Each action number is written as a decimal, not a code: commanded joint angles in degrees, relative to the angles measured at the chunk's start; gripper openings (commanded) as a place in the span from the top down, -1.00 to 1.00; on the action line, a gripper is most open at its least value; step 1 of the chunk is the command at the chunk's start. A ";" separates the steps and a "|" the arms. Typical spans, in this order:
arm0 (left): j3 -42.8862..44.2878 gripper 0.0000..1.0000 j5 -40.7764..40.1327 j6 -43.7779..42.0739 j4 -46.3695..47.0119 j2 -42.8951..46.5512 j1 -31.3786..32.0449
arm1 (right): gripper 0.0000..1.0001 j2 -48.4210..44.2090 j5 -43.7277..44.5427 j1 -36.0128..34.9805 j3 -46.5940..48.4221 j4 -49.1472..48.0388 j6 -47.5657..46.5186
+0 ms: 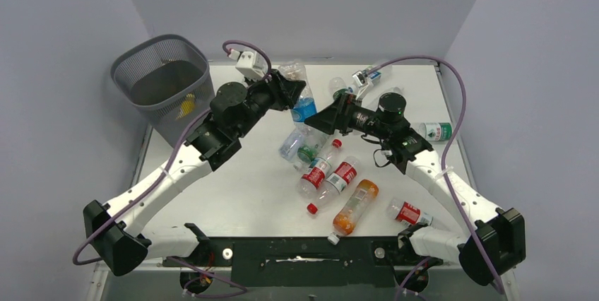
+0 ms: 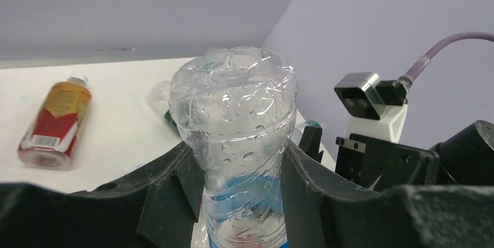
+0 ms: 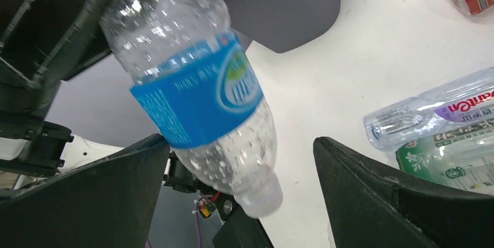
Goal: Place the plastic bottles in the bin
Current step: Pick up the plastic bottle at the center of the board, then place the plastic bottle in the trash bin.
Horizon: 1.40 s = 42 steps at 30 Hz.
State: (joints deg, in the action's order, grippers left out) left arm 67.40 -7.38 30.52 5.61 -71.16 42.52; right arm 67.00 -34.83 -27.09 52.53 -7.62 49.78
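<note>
My left gripper (image 1: 286, 94) is shut on a clear plastic bottle with a blue label (image 1: 302, 99) and holds it above the table, right of the bin. In the left wrist view the jaws (image 2: 242, 163) pinch the bottle (image 2: 236, 102) at its waist. My right gripper (image 1: 321, 119) is open; in the right wrist view (image 3: 239, 143) its fingers stand either side of that bottle's capped end (image 3: 198, 91) without touching it. The dark grey mesh bin (image 1: 121, 68) stands at the back left and holds a yellow bottle (image 1: 186, 107). Several bottles lie on the table.
Clear and green-label bottles (image 1: 300, 147) lie under the grippers, with two red-label bottles (image 1: 319, 168), an orange one (image 1: 354, 205) and a small red-label one (image 1: 408, 212) nearer. A green-label bottle (image 1: 436, 131) lies right. An amber bottle (image 2: 55, 123) lies near the back wall.
</note>
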 commanded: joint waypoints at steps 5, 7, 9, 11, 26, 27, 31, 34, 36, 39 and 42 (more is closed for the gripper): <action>11.14 0.17 -6.25 -9.48 -7.50 2.75 -4.36 | -0.96 -4.33 2.86 -0.33 3.01 5.41 -3.99; 12.52 0.16 -5.65 -10.24 -8.68 2.89 -7.47 | -0.96 -4.76 3.16 -0.39 2.94 6.33 -4.43; 13.79 0.15 -4.50 -10.84 -9.46 3.04 -11.41 | -0.96 -5.07 3.35 -0.40 2.80 7.00 -4.71; 15.45 0.15 -3.94 -11.72 -10.37 3.00 -15.10 | -0.96 -5.28 3.49 -0.41 2.68 7.67 -4.89; 23.49 0.09 -3.65 -15.15 -11.17 1.06 -37.78 | -0.96 -6.31 4.36 -0.34 1.63 10.22 -6.04; 23.53 0.08 -4.06 -15.42 -11.19 0.96 -38.94 | -0.96 -6.37 4.41 -0.34 1.47 10.26 -6.09; 23.77 0.08 -7.19 -16.54 -12.15 0.25 -42.56 | -0.96 -6.77 4.58 -0.35 0.71 10.43 -6.14; 23.39 0.08 -8.46 -16.68 -12.35 -0.22 -45.51 | -0.96 -6.82 4.92 -0.33 -0.08 10.36 -6.10; 23.41 0.08 -8.88 -16.28 -12.81 -0.78 -47.44 | -0.96 -6.88 4.90 -0.34 -0.44 10.12 -5.98; 24.18 -0.12 -9.77 -15.11 -14.86 -2.43 -49.92 | -0.96 -6.73 4.90 -0.35 -0.68 9.96 -5.79; 25.48 -0.55 -10.02 -13.64 -17.90 -3.87 -51.18 | -0.96 -6.58 4.94 -0.36 -0.76 9.84 -5.75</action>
State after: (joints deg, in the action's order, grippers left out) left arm 88.95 -15.99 15.59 -10.04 -73.52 -7.09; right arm 61.47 -30.44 -27.09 51.70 4.43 44.36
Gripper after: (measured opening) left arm 0.658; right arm 0.980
